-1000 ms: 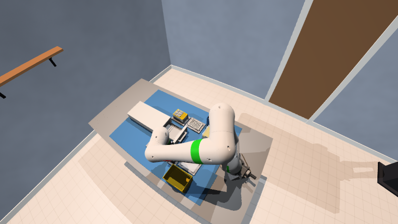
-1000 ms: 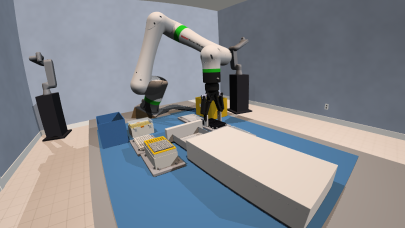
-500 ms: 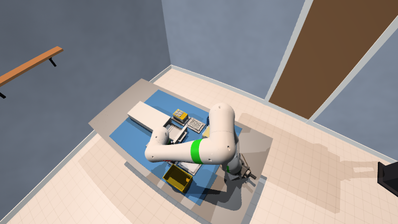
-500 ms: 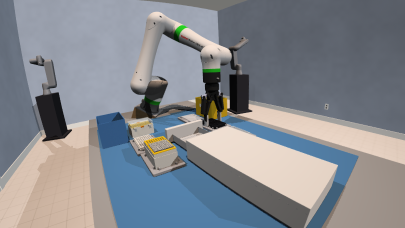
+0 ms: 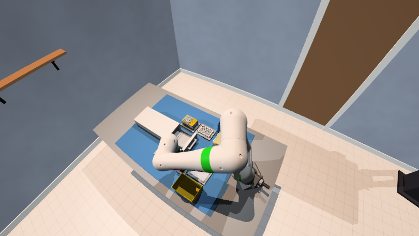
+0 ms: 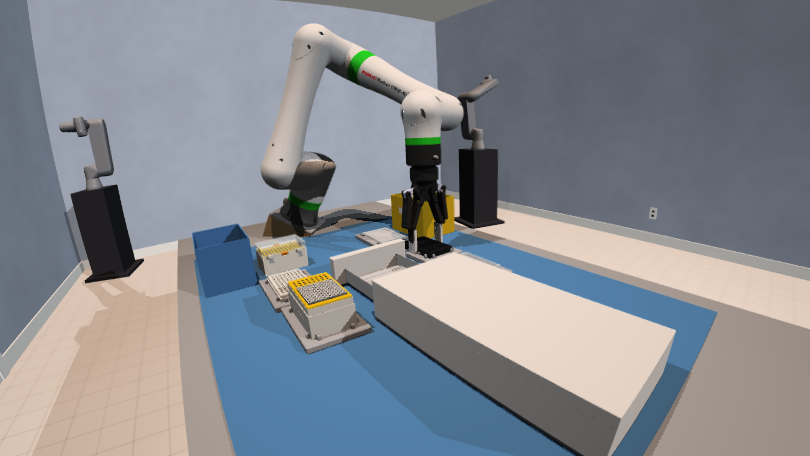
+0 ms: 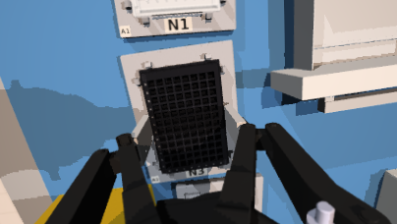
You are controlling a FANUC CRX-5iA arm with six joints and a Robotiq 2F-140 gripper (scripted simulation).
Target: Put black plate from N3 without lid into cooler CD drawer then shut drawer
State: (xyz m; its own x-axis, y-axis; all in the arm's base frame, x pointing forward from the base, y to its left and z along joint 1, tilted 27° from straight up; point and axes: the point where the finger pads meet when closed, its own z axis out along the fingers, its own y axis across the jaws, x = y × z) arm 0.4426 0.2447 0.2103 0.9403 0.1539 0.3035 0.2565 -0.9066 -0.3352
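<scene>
The black plate (image 7: 186,115) with its grid of wells lies flat in the work nest N3 (image 7: 197,172), without a lid. My gripper (image 7: 188,119) points straight down over it, and its two finger pads press on the plate's two long sides, so it is shut on the plate. In the exterior view the gripper (image 6: 423,235) stands on the plate (image 6: 431,246) just behind the cooler CD (image 6: 521,328). The cooler's drawer (image 6: 367,260) is pulled out toward the arm's base. Its front panel with the bar handle (image 7: 334,81) shows at the right of the wrist view.
Nest N1 (image 7: 177,10) with a white item lies just beyond N3. A yellow bin (image 6: 422,212) stands behind the gripper and a blue bin (image 6: 222,257) at the left. Two yellow-topped tip boxes (image 6: 320,300) (image 6: 281,253) and a white plate (image 6: 281,280) stand left of the drawer.
</scene>
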